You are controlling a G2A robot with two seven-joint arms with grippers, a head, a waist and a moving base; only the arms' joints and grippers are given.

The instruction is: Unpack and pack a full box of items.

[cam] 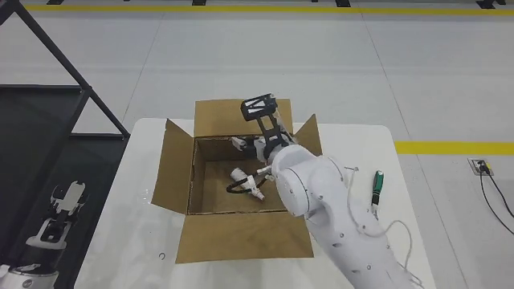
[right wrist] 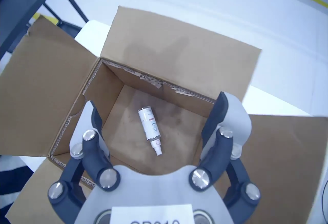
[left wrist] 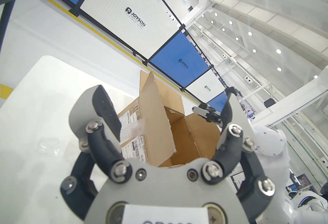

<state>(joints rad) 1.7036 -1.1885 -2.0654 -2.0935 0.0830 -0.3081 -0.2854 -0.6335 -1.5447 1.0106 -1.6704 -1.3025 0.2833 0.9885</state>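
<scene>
An open cardboard box (cam: 210, 178) stands in the middle of the white table, all flaps folded outward. On its floor lies a white spray bottle (right wrist: 150, 127), nozzle end toward the near wall. My right gripper (right wrist: 156, 104) hangs open above the box, near its far wall (cam: 259, 109), with nothing between its fingers. My left gripper (left wrist: 165, 93) is open and empty, raised beside the table's left edge (cam: 71, 194), facing the box (left wrist: 153, 119) from a distance.
A green and black tool (cam: 376, 186) lies on the table right of the box. A scrap of clear plastic (left wrist: 48, 146) sits on the table left of the box. A black metal rack (cam: 48, 112) stands left of the table.
</scene>
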